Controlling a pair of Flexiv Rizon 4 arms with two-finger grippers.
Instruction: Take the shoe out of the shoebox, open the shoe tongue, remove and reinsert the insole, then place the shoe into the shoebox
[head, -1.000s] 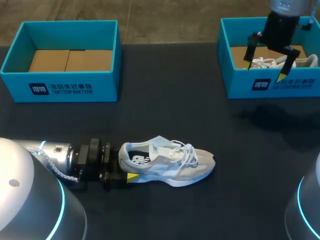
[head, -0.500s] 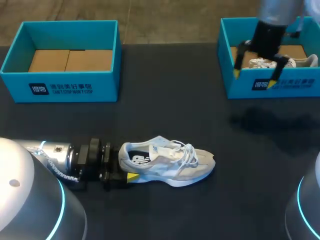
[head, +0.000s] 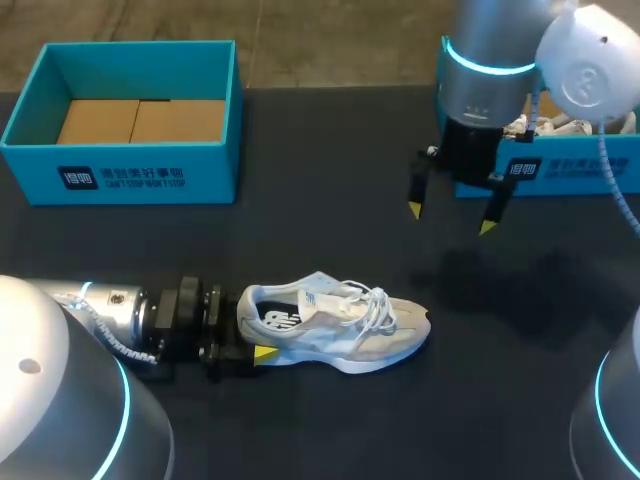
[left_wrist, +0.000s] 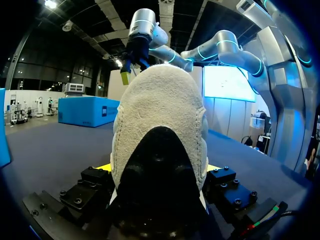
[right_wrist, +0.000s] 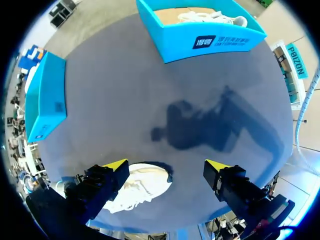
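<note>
Nearest the robot, the left arm lies low along the table (head: 330, 210), and the left tool (head: 248, 330) is clenched on the heel of the shoe (head: 340, 322). The left wrist view shows the heel filling the gap, with a yellow tip at each side of it. The shoe is pale grey and white and stands on its sole on the table, well outside both boxes, with its toe pointing to the robot's right and its laces loose on top.

Farther out, the right tool (head: 451, 217) hangs above the table with its fingers spread wide and nothing between them, just in front of the right shoebox (head: 560, 172). That box holds a second shoe (right_wrist: 212, 18), which is white. At the far left corner stands the left shoebox (head: 120, 175), its brown cardboard floor showing.
</note>
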